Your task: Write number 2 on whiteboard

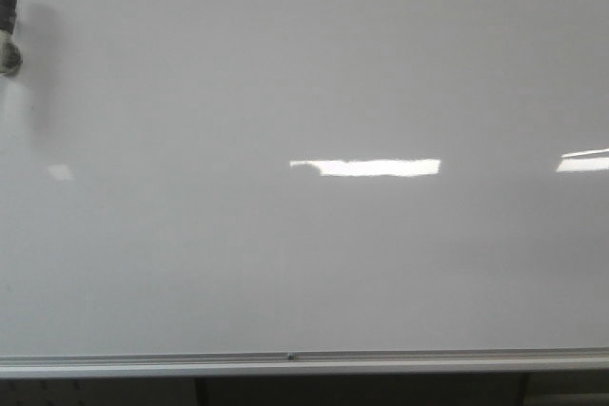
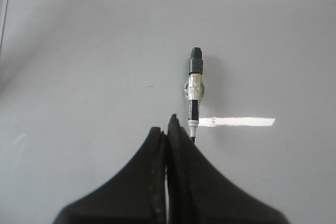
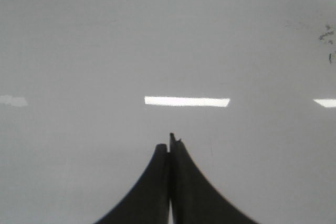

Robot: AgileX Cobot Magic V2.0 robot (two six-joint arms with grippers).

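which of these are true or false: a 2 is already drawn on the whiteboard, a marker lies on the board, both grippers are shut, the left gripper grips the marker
1. A 2 is already drawn on the whiteboard. False: no digit shows in any view, only glare patches and a few faint smudges.
2. A marker lies on the board. True.
3. Both grippers are shut. True: the left gripper and the right gripper have their fingers pressed together.
4. The left gripper grips the marker. False: the marker lies just beyond its closed fingertips, ungripped.
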